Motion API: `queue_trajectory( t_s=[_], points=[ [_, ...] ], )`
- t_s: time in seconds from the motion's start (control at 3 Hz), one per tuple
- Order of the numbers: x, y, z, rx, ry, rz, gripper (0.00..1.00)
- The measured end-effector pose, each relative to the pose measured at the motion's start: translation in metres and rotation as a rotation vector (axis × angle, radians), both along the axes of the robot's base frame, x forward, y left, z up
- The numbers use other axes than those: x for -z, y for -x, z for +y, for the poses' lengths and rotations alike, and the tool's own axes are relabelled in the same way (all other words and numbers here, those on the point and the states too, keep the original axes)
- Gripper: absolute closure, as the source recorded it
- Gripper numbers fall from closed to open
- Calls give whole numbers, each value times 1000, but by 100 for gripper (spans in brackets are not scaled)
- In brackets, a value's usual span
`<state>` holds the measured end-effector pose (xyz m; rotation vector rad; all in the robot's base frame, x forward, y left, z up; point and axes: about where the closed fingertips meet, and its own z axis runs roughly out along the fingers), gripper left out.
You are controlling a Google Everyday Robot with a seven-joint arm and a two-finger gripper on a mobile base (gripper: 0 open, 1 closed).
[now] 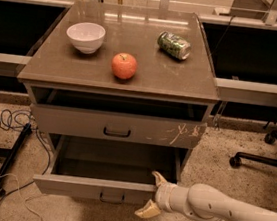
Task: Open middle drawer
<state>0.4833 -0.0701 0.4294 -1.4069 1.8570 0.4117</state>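
The middle drawer (pixel 69 185) is pulled well out of the cabinet and its dark inside shows. It has a plain front with a small bar handle (pixel 111 198) at the centre. My gripper (pixel 152 195) is at the right end of that front. One pale finger (pixel 159 178) stands above the front's top edge and the other (pixel 146 211) below its bottom edge. The fingers are spread apart. My white arm (pixel 226 214) comes in from the lower right.
The top drawer (pixel 118 126), with white scratch marks at the right, stands slightly out. On the cabinet top (pixel 148 73) are a white bowl (pixel 85 36), a red apple (pixel 124 66) and a green can (pixel 174 45) on its side. Cables (pixel 11 119) lie at the left, a chair base (pixel 261 160) at the right.
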Motion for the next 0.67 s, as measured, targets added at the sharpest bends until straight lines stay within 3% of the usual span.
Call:
queue_trajectory(
  t_s=[0.33,0.67],
  points=[
    [-5,0,0,-10,-8,-1,38],
    [-34,48,-26,-41,-19,-14,69]
  ],
)
